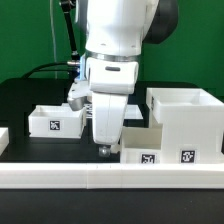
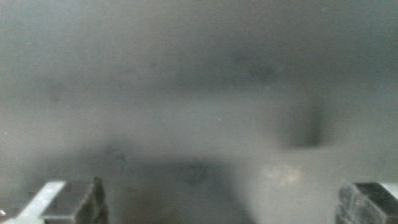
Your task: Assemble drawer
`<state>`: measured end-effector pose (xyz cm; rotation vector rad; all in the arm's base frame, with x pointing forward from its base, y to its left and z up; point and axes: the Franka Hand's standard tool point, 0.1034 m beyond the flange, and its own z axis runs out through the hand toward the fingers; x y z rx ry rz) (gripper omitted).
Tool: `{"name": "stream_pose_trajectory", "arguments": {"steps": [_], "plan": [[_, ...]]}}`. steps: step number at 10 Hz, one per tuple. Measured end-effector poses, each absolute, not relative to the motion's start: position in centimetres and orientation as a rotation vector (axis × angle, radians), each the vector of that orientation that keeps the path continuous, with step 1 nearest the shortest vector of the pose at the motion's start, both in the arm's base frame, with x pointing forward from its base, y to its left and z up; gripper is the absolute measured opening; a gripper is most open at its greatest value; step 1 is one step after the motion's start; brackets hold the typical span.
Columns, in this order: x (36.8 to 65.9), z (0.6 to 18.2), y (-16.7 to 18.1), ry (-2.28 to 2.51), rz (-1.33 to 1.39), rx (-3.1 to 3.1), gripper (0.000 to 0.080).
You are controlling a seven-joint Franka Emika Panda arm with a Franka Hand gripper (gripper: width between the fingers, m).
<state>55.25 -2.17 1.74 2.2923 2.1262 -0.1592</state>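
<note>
The drawer's large white housing [image 1: 186, 118] stands at the exterior view's right, with a square tag on its front. A smaller white tray [image 1: 139, 146] with a tag sits against its lower left side. A second white tray [image 1: 55, 121] with a tag stands at the exterior view's left. My gripper [image 1: 103, 149] points down between the two trays, low over the black table, close beside the tray at the housing. In the wrist view my gripper [image 2: 217, 192] has its fingers [image 2: 64, 200] wide apart, with only a blurred grey surface between them. It holds nothing.
A long low white rail [image 1: 100, 176] runs along the front of the table. A white piece [image 1: 3, 139] shows at the exterior view's left edge. Black cables [image 1: 45, 70] run behind the arm. A green wall closes the back.
</note>
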Motion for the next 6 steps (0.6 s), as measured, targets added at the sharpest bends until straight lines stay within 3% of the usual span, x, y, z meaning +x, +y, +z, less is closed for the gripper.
{"name": "stream_pose_trajectory", "arguments": {"steps": [6], "plan": [[55.85,2.39,-2.53,2.175,-0.201,2.255,0.0649]]}}
